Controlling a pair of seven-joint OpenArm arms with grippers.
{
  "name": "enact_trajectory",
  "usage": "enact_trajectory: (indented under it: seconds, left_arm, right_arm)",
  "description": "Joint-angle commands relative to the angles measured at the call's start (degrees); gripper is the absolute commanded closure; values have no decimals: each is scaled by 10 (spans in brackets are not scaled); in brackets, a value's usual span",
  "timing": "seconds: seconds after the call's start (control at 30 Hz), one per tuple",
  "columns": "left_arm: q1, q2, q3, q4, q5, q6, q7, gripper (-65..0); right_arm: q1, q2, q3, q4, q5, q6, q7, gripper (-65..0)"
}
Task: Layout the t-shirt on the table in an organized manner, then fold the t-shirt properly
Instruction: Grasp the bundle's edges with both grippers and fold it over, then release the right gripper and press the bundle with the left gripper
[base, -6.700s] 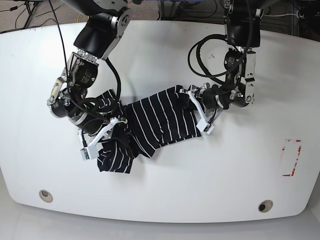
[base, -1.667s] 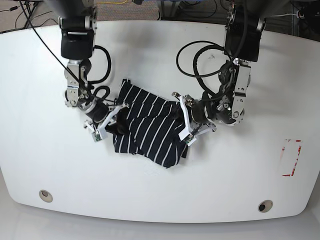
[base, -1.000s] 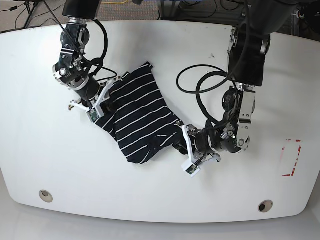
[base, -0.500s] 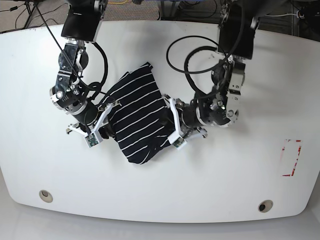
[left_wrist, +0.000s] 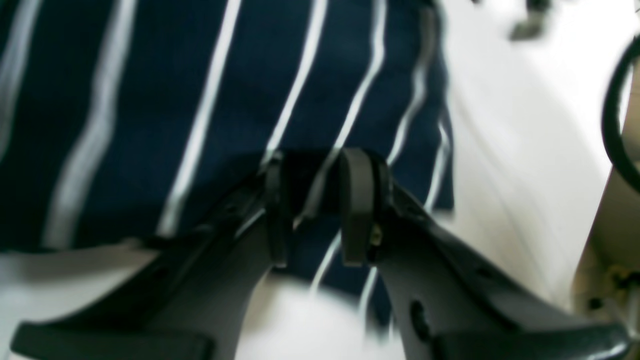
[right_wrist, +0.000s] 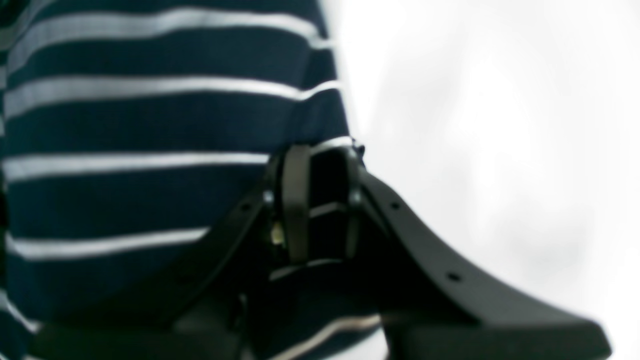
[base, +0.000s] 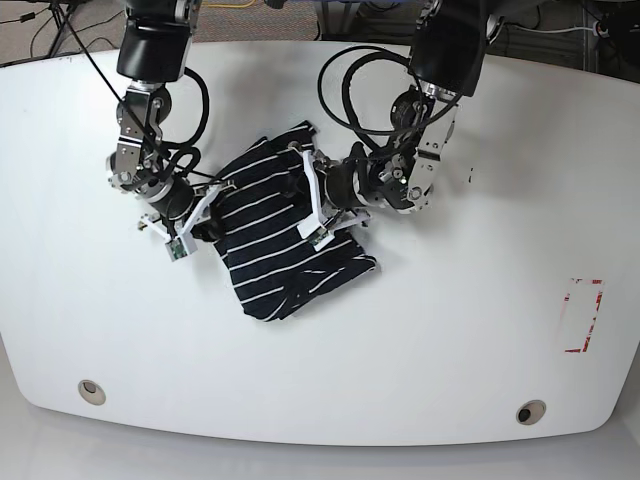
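The black t-shirt (base: 275, 235) with thin white stripes is held up by both grippers over the white table (base: 450, 330), left of centre. My left gripper (base: 312, 200) sits at the shirt's right upper side. In the left wrist view the left gripper (left_wrist: 315, 200) is shut on a pinch of the t-shirt (left_wrist: 200, 90). My right gripper (base: 192, 225) is at the shirt's left edge. In the right wrist view the right gripper (right_wrist: 322, 200) is shut on the hem of the t-shirt (right_wrist: 150, 125). Both wrist views are blurred.
Two round grey grommet holes (base: 91, 391) (base: 530, 412) sit near the table's front edge. A red-and-white sticker (base: 583, 316) is at the right. Black cables loop from both arms above the shirt. Bare table (left_wrist: 500, 125) (right_wrist: 475, 125) borders the cloth in both wrist views.
My left gripper has moved back and to the left, carrying the shirt's right side over the rest. My right gripper has shifted slightly back. The shirt is more spread out.
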Motion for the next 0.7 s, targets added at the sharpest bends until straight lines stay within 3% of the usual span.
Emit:
enact_trajectory:
  seconds: [0.0,0.27,0.33,0.5,0.67]
  left_arm:
    - [-30,-5,-2,-37,-9,-2,-26,-140]
    - [-75,-41,-4,-112,-14,-2,-60,-140]
    - [-86,-60,-13,-119,-14,-2,-63,-140]
    - [-93,-71,-44,-118,-14,-4,-58,-140]
    - [-104,-101,-76,-104,-14,-5,-40,-140]
  right_arm:
    - [-8,5,1,16,12,3,13,-87]
    - [-56,-42,0,79,10,3,12,-87]
    - [-66,-63,-1,103,10,3,-4,-87]
    - [-67,-100,-1,135,10,3,-58,-87]
    - [-66,-125,-7,152,10,3,-67,-87]
